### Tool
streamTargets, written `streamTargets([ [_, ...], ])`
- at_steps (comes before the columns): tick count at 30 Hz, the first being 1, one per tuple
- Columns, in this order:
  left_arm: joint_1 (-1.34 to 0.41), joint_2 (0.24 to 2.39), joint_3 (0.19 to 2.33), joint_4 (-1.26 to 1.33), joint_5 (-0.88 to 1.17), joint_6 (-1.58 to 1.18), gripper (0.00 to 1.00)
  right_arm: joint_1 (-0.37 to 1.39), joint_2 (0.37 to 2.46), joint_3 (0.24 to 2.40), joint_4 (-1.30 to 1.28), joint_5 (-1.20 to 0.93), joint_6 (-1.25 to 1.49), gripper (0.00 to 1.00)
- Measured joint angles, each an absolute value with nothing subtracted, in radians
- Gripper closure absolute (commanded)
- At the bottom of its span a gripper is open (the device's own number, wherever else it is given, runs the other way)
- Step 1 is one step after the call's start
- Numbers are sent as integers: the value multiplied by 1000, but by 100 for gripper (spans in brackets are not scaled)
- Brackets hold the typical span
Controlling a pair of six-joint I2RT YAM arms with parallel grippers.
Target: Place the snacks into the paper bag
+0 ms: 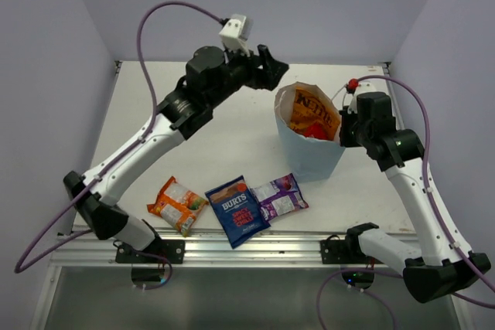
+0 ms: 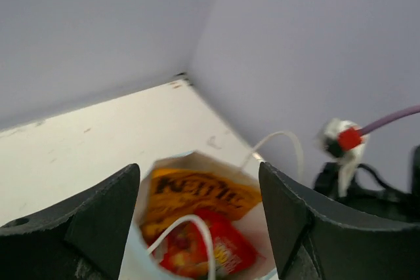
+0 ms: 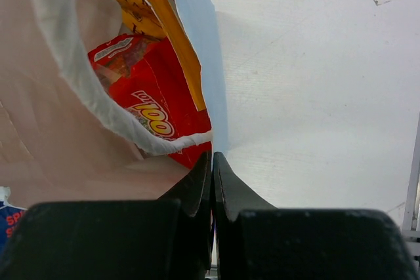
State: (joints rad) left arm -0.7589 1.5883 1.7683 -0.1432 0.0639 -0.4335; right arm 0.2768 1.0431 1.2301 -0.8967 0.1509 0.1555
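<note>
One light blue paper bag (image 1: 313,156), two crinkly snack packets (image 1: 309,106) (image 1: 313,129) inside, three more packets (image 1: 178,204) (image 1: 237,210) (image 1: 280,196) on white surface (image 1: 232,137), left gripper (image 2: 197,188) apart, right gripper (image 3: 212,162) pinching bag rim.

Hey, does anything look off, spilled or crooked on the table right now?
Nothing spilled or torn. The paper bag stands upright, but its mouth is bowed round, not square, with the right pincer shut on its rim.

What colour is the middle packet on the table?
Dark blue crinkly "Burts" packet; top external view shows it best.
</note>
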Motion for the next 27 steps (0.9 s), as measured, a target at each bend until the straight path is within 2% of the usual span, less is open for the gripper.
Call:
streamTargets([
  [5,-757,1349,1389,-247,-239,-417,21,277,1043,1230,-894,138,155,100],
  [13,-754,1390,926,-336,-166,-408,21,276,1043,1228,-889,128,155,100],
  [27,-758,1541,846,-312,-28,-420,21,276,1038,1222,-883,116,155,100],
])
